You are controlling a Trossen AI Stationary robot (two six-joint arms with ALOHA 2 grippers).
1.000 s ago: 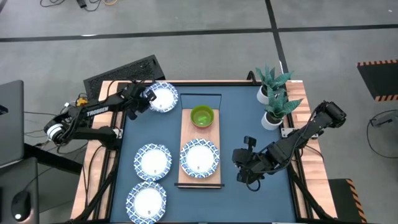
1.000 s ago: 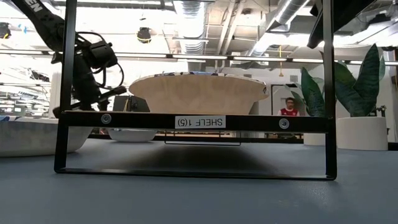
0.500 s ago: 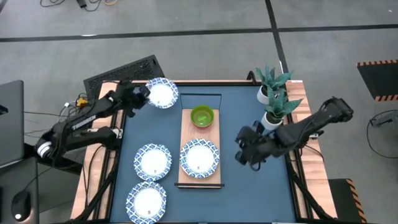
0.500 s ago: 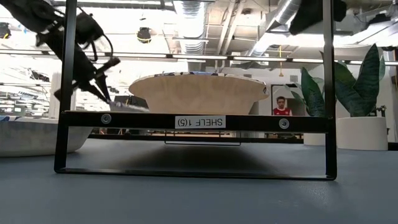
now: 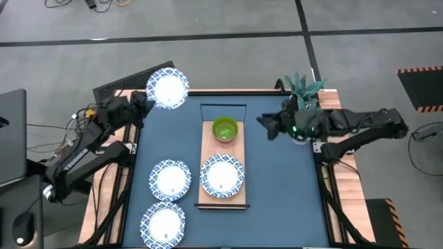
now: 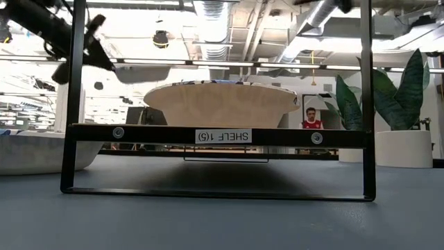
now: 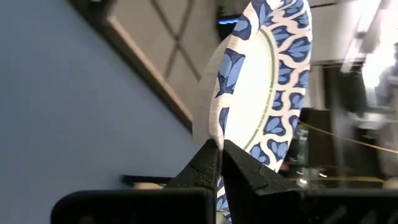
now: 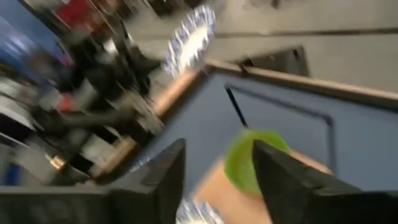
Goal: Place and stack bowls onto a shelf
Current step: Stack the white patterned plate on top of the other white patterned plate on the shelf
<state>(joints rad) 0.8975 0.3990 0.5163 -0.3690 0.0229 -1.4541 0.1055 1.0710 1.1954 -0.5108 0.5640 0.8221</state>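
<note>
Since a second ago the left gripper (image 7: 219, 163) has lifted its blue-rimmed dish (image 5: 167, 88) clear, jaws clamped on the thin rim, while the right gripper (image 5: 266, 123) swings toward the green bowl (image 5: 224, 128) with jaws apart; the dish looks stiff, light and slick, so the rim pinch seems right.

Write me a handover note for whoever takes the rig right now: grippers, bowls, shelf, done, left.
Left gripper: shut on the rim of a white dish with a blue patterned rim, lifted over the table's far left corner.
Right gripper: open, empty, in the air right of the green bowl.
Wooden shelf: holds the green bowl at the far end and one patterned dish at the near end.
Two more patterned dishes sit on the tabletop left of the shelf.
Done: two items shelved.
Left: place the held dish, then the two on the table.
</note>
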